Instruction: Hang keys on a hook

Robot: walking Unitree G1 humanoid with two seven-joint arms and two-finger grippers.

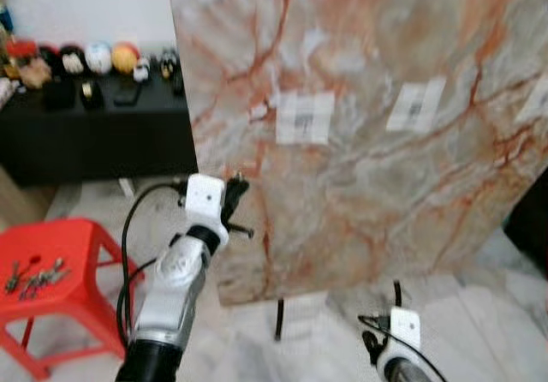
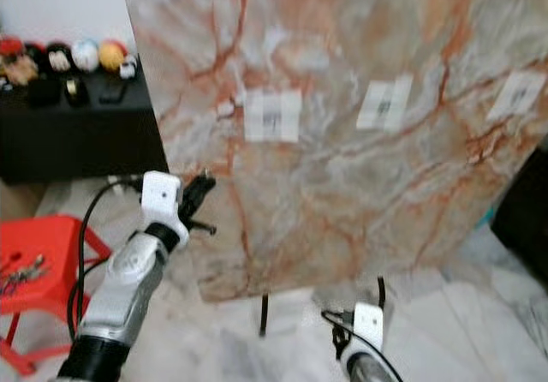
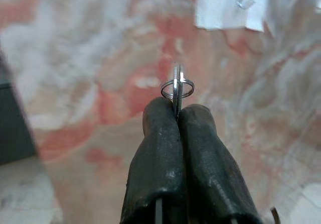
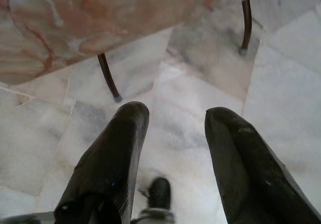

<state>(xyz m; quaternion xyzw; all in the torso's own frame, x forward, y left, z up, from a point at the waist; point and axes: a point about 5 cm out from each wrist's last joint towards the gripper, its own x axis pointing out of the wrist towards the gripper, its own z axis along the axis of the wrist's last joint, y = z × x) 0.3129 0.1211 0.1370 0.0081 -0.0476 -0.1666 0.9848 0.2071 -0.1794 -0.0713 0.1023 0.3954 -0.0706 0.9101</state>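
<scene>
The left claw (image 3: pixel 176 114) is pinching a key ring (image 3: pixel 177 89) between its closed black fingers, holding it up before the tilted marble panel (image 1: pixel 385 168). A small hook (image 3: pixel 243 2), apparently metal though blurred, is mounted on a white patch (image 1: pixel 305 117) on the panel, above and well apart from the ring. The carrying step is under way; hanging is not yet done. The next move is calling for raising the ring to the hook and slipping it over the tip. More keys (image 1: pixel 34 275) are lying on the red stool (image 1: pixel 79 245). The right claw (image 4: pixel 173 153) is hanging idle, fingers spread, over the marble floor (image 4: pixel 190 83).
</scene>
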